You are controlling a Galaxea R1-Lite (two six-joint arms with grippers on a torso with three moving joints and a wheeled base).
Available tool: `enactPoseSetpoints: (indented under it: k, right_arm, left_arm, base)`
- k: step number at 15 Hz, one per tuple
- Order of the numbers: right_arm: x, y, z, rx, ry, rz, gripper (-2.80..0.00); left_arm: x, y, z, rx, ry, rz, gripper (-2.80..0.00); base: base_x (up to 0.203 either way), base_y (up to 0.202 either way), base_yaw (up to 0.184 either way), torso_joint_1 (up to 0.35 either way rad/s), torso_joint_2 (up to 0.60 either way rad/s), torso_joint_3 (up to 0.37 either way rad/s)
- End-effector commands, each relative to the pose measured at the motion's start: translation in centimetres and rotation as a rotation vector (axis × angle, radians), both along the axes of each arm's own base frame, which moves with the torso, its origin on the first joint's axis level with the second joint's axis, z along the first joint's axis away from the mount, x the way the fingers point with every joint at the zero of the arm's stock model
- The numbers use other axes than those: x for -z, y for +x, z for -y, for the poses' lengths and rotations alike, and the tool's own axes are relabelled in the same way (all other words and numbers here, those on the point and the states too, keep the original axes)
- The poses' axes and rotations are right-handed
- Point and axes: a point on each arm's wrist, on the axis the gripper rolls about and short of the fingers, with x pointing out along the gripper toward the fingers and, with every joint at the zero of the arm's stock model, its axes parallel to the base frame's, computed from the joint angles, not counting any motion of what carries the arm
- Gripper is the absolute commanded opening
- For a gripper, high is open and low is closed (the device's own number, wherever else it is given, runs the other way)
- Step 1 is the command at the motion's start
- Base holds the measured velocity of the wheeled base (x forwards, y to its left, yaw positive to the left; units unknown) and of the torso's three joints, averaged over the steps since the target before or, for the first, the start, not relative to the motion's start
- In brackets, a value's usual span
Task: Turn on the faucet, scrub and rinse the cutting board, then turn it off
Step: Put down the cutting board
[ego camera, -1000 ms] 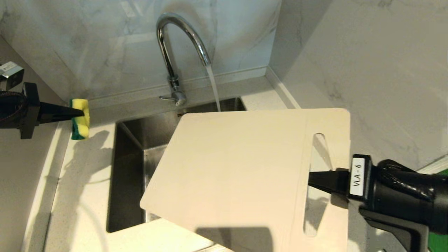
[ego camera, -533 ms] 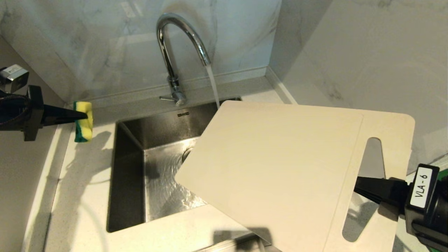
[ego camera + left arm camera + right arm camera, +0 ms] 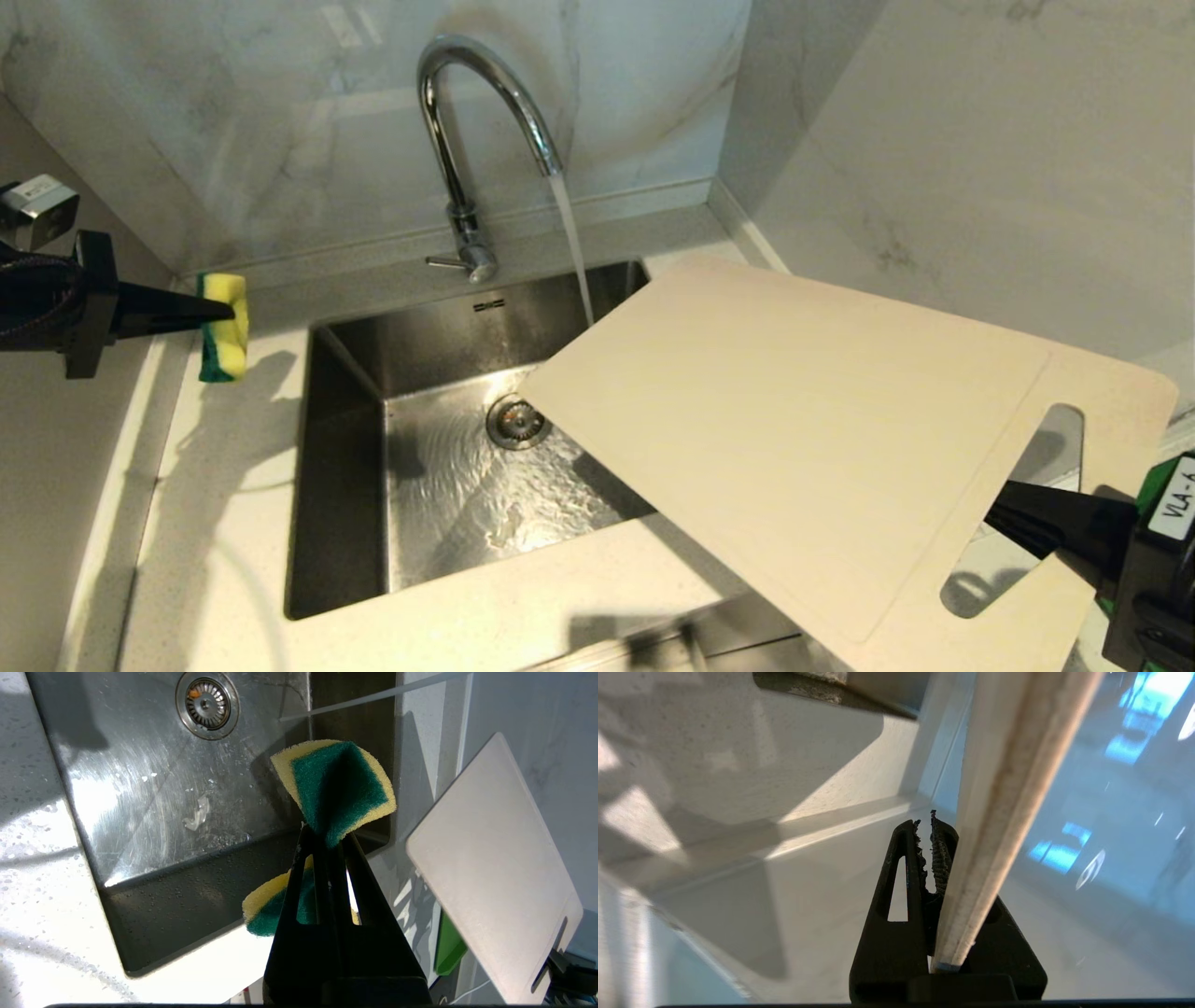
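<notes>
A pale speckled bench (image 3: 224,523) with a steel sink (image 3: 345,467) meets marble walls. Water runs from the chrome faucet (image 3: 448,140). The cream cutting board (image 3: 794,420), slot-handled, tilts over the sink's right side, pinched by the right gripper (image 3: 1004,513) fingers. The left gripper (image 3: 219,313) fingers clamp a yellow-green sponge (image 3: 224,327) over the bench.

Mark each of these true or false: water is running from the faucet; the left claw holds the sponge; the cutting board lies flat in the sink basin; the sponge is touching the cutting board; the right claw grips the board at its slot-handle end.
1. Water is running from the faucet. True.
2. The left claw holds the sponge. True.
3. The cutting board lies flat in the sink basin. False: it is held up, tilted, over the sink's right side.
4. The sponge touches the board. False: they are well apart.
5. The right claw grips the board's slot-handle end. True.
</notes>
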Motion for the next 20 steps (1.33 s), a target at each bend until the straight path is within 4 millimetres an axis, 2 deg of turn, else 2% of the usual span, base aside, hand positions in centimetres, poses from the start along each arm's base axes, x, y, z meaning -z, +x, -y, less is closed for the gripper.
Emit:
enactPoseSetpoints:
  k: [1, 9, 18, 20]
  right_arm:
    - [0.7, -0.2, 0.1, 0.037, 0.034, -0.028, -2.80]
    - [3.6, -0.5, 0.3, 0.109, 0.114, -0.174, -2.80]
    - [4.5, -1.9, 0.6, 0.179, 0.105, -0.155, -2.80]
    - [5.6, -2.5, 0.7, 0.215, 0.098, -0.172, -2.80]
  left_arm:
    - [0.1, 0.1, 0.0, 0.001, -0.005, -0.006, -2.80]
    - [0.1, 0.0, 0.0, 0.002, -0.004, -0.006, -2.80]
    - [0.2, 0.1, 0.4, 0.015, -0.005, -0.011, -2.80]
    - [0.3, 0.1, 0.4, 0.016, -0.005, -0.013, -2.80]
  base:
    - [0.000, 0.000, 0.000, 0.000, 0.00, 0.000]
    - [0.000, 0.000, 0.000, 0.000, 0.00, 0.000]
    - [0.000, 0.000, 0.000, 0.000, 0.00, 0.000]
    - [0.000, 0.000, 0.000, 0.000, 0.00, 0.000]
